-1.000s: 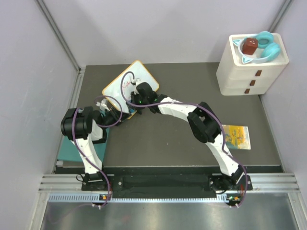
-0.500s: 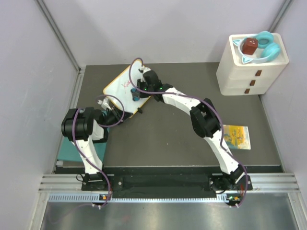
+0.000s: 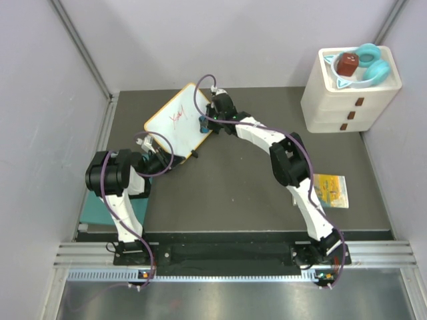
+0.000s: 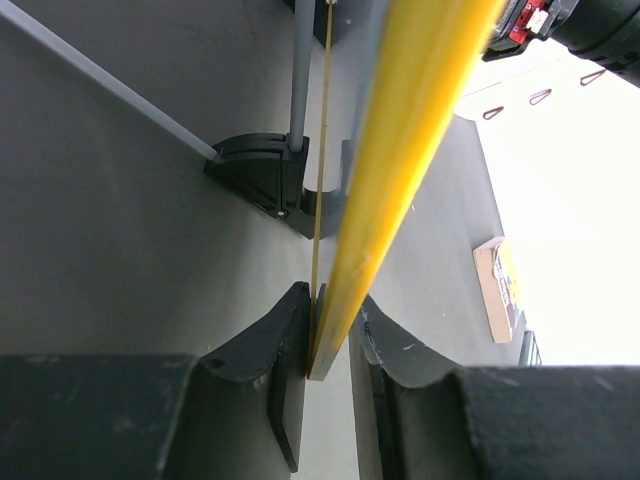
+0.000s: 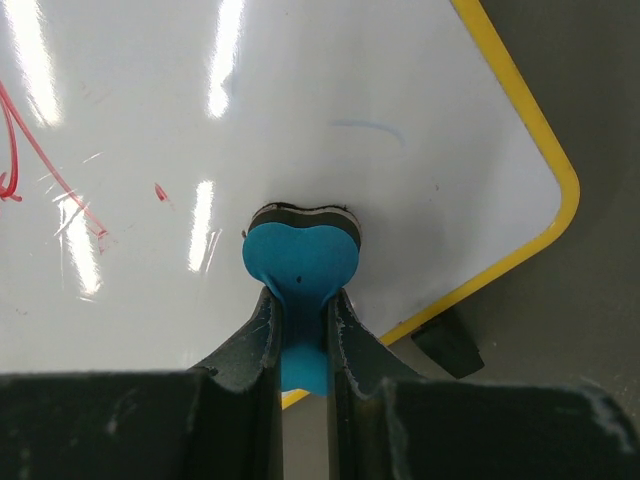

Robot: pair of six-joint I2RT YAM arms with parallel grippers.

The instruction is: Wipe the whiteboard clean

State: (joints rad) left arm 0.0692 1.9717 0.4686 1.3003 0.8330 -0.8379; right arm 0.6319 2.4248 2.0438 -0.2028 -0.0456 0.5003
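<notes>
Whiteboard [image 3: 175, 122] at the far left of the dark table [image 3: 240, 193], turned diagonally, red handwriting [image 3: 177, 117] near its middle. Left gripper [image 3: 162, 163] is at the board's near corner. Right gripper [image 3: 204, 127] is over its right edge with a blue eraser [image 3: 201, 123]. White drawer unit [image 3: 347, 100] far right, booklet [image 3: 329, 189] near right.

Left wrist: the two fingers [image 4: 262, 352] pinch the board's yellow-orange rim [image 4: 400, 150], seen edge-on, running up and away from the gripper [image 4: 330, 340]. One black foot [image 4: 262, 172] stands beyond on the table.

Right wrist: fingers [image 5: 255, 335] clamped on the eraser's [image 5: 300, 262] blue handle, its dark pad pressed against the white surface [image 5: 330, 90] close to the rounded corner (a foot [image 5: 447, 340] just outside the rim). Red strokes [image 5: 40, 150] lie to the eraser's left, apart from it.
</notes>
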